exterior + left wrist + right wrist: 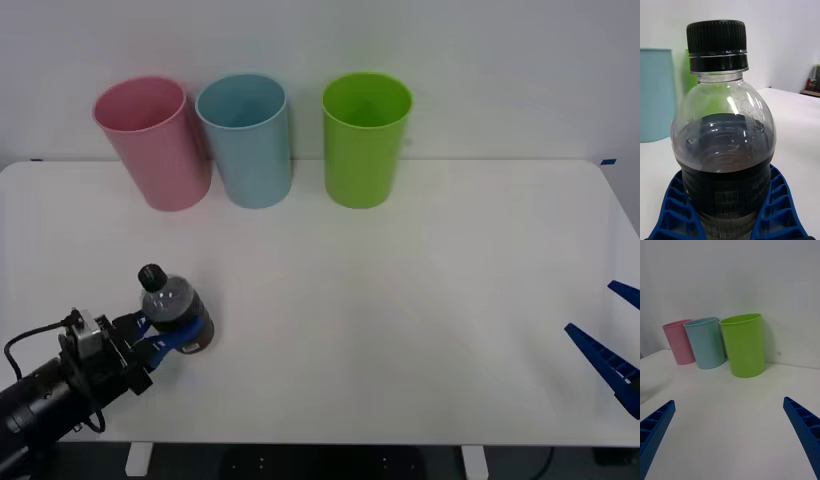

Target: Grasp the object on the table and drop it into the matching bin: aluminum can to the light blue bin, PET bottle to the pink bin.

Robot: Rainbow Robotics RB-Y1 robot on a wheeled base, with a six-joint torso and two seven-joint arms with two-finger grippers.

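The big white table (420,300) takes up most of the front view, and at its far edge three tall bins stand in a row: the pink bin (152,142) on the robot's left, the light blue bin (246,138) just beside it and nearly touching, and a lime green bin (365,138) a little way off to the right. Much smaller than any bin is the PET bottle (172,308), which is held upright in the air near the front left corner of the table, well apart from the bins. The left gripper (170,335) has its blue ribbed fingers (777,210) closed around the bottle's lower body, one on each side over the dark label band, and they look snug against it. The right gripper (608,345) waits at the right edge of the table with its fingers spread wide and nothing between them. The bottle has clear walls and what looks like a dark drink about half way up (so it is likely not very heavy, but not empty-light either). Its plastic is smooth and may be slippery, and thin walls like these can squash if squeezed too hard. The low, wide part where the fingers sit now seems the best place to hold it, since the top narrows to a small neck. The black cap (717,37) is screwed on, so nothing should spill. This bottle belongs in the pink bin.
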